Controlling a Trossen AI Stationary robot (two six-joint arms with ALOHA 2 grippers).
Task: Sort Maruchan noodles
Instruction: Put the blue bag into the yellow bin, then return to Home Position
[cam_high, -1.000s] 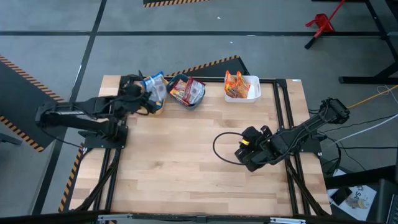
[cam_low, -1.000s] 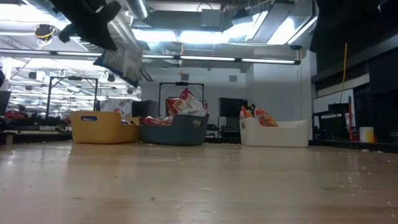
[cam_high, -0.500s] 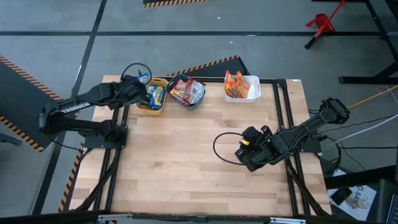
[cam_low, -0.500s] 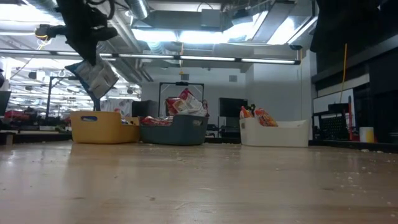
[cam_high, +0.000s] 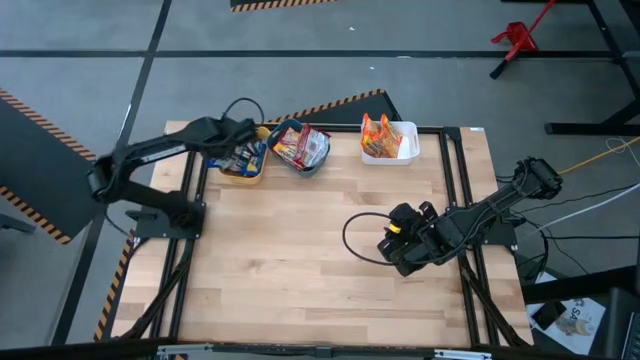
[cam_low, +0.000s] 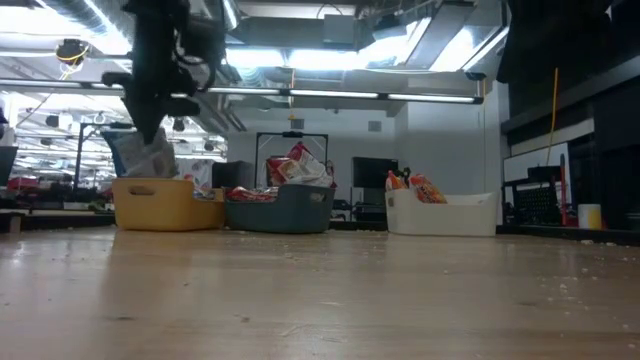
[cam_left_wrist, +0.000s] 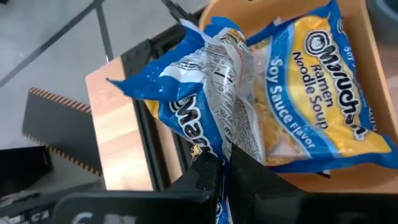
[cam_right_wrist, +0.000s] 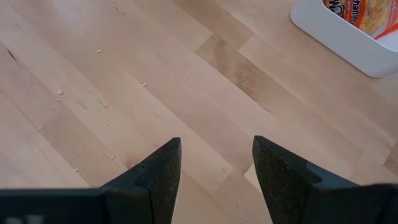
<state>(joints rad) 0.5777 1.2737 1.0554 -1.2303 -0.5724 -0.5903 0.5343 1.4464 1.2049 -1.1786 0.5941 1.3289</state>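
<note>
My left gripper (cam_high: 238, 150) hangs over the yellow bin (cam_high: 247, 176) at the table's far left and is shut on a blue-white Maruchan packet (cam_left_wrist: 205, 93). In the low view this packet (cam_low: 148, 160) dangles just above the yellow bin's rim (cam_low: 160, 190). Another blue-white packet (cam_left_wrist: 311, 81) lies flat inside that bin. Dark red packets (cam_high: 300, 145) fill the teal bin, and orange ones (cam_high: 379, 134) lean in the white bin. My right gripper (cam_right_wrist: 214, 168) is open over bare wood at the table's right. My left gripper pinches the blue-white packet between its two fingers at a crumpled edge (cam_left_wrist: 221, 146), coming from above and pointing down. The packet hangs below the fingers, creased and twisted, over the packet lying in the yellow bin; whether the two touch, I cannot tell.
The three bins stand in a row along the far edge: yellow, teal (cam_high: 303, 165), white (cam_high: 400, 150). A black cable loops (cam_high: 358, 238) over the wood from my right gripper. The middle and near parts of the table (cam_high: 290, 260) are bare wood.
My left gripper has carried the blue-white packet down from high above the table and slightly toward the table's left edge, tipping until its fingers point down. The packet now hangs at the yellow bin's rim. My right arm has kept still.
</note>
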